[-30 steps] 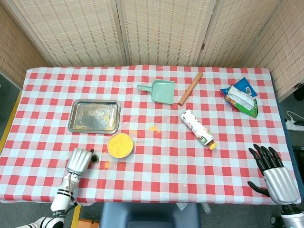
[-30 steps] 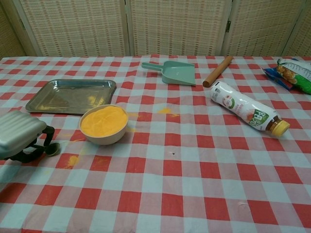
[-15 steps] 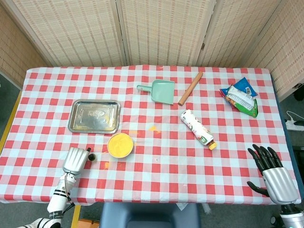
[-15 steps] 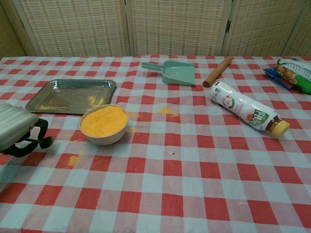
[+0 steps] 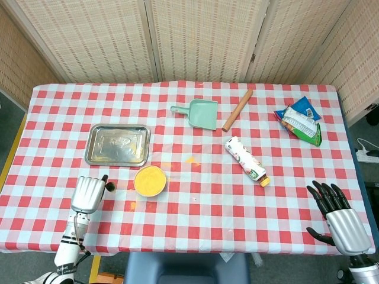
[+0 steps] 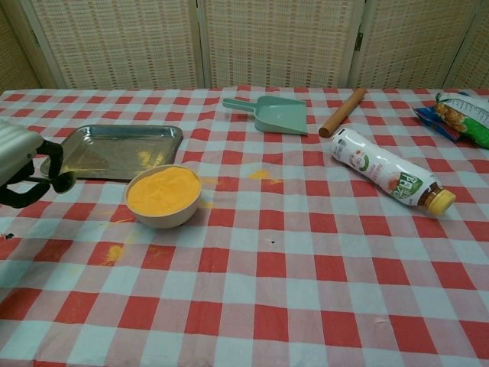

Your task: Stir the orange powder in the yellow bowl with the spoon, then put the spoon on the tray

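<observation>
The yellow bowl [image 5: 150,180] of orange powder [image 6: 163,190] stands on the checked cloth just in front of the metal tray [image 5: 117,145]. My left hand [image 5: 87,194] hangs left of the bowl, above the table. It grips a small dark spoon whose round end [image 6: 63,181] pokes out toward the bowl, over the tray's [image 6: 114,151] near edge in the chest view. The spoon's handle is hidden inside the fingers. My right hand [image 5: 337,216] stays at the table's front right corner with fingers spread, holding nothing.
A green dustpan [image 5: 201,113] and a wooden rolling pin [image 5: 237,109] lie at the back. A white bottle [image 5: 246,160] lies on its side right of centre, with snack bags [image 5: 300,120] at the far right. Spilled orange powder [image 6: 113,252] dots the cloth by the bowl.
My left hand has risen from the cloth with the spoon and drifted left and back toward the tray's near edge. The right hand has barely moved.
</observation>
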You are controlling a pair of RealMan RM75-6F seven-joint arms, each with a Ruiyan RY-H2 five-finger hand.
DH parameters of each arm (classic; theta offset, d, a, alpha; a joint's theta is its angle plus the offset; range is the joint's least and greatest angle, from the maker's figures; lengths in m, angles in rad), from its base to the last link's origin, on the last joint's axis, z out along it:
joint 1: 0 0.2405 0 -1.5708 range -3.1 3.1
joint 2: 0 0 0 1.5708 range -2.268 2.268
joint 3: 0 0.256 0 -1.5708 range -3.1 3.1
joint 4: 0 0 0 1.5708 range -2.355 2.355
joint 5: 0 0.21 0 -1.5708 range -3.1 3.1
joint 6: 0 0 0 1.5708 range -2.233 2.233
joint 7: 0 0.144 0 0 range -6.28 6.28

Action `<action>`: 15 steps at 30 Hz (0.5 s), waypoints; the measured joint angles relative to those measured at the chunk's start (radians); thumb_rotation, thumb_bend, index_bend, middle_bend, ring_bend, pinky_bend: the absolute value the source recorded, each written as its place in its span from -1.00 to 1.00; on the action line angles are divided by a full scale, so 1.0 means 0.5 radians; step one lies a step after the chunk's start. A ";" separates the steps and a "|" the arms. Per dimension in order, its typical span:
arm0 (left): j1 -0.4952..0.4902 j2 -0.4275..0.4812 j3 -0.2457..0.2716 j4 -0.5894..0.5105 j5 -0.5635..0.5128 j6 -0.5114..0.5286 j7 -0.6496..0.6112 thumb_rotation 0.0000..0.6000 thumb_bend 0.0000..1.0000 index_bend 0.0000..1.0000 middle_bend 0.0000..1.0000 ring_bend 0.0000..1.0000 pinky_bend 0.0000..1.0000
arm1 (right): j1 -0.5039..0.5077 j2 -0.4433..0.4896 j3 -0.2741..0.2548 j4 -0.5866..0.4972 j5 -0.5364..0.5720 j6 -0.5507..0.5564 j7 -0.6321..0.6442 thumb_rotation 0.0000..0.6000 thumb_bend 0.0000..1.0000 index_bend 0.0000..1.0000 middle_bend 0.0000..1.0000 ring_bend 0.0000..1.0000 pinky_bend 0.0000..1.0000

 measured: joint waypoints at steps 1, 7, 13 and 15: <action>-0.008 -0.006 -0.006 -0.023 -0.001 0.002 0.051 1.00 -0.08 0.23 1.00 1.00 1.00 | 0.000 0.005 -0.001 0.000 -0.002 0.002 0.011 1.00 -0.91 -1.00 -1.00 -1.00 -1.00; -0.092 -0.115 -0.056 -0.145 -0.018 0.011 0.415 1.00 -0.06 0.23 1.00 1.00 1.00 | 0.002 0.025 -0.008 0.004 -0.011 0.006 0.058 1.00 -0.91 -1.00 -1.00 -1.00 -1.00; -0.204 -0.314 -0.104 -0.181 -0.086 -0.008 0.776 1.00 -0.05 0.22 1.00 1.00 1.00 | 0.001 0.044 -0.007 0.005 0.002 0.011 0.102 1.00 -0.91 -1.00 -1.00 -1.00 -1.00; -0.252 -0.406 -0.129 -0.169 -0.131 -0.019 0.891 1.00 -0.05 0.22 1.00 1.00 1.00 | 0.001 0.050 -0.008 0.007 0.003 0.011 0.118 1.00 -0.91 -1.00 -1.00 -1.00 -1.00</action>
